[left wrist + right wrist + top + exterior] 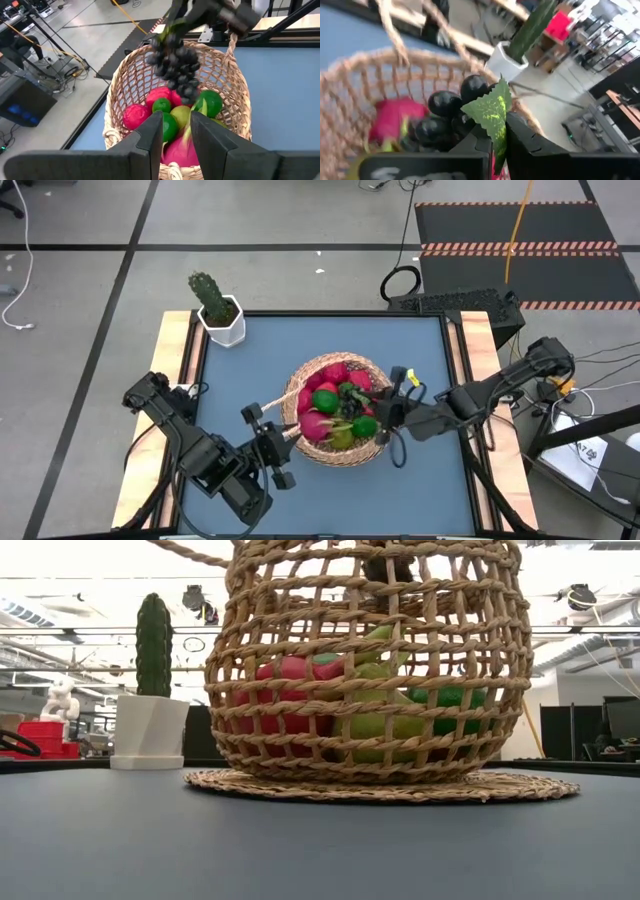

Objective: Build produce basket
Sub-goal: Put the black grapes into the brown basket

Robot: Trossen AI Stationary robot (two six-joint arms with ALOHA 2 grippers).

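High view shows you the basket sitting mid-table on the blue surface, filled with produce, a potted cactus well apart at the far left corner. Your right gripper is clenched on the grape bunch by its stem, hanging over the basket. Your left gripper is at the basket's handle on the near-left side.

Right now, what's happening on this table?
The right gripper is shut on a bunch of dark grapes and holds it over the wicker basket, which already contains red, pink and green fruit. The left gripper sits at the basket's near rim beside a looped handle; whether it grips the rim is unclear. A potted cactus stands apart at the table's far corner.
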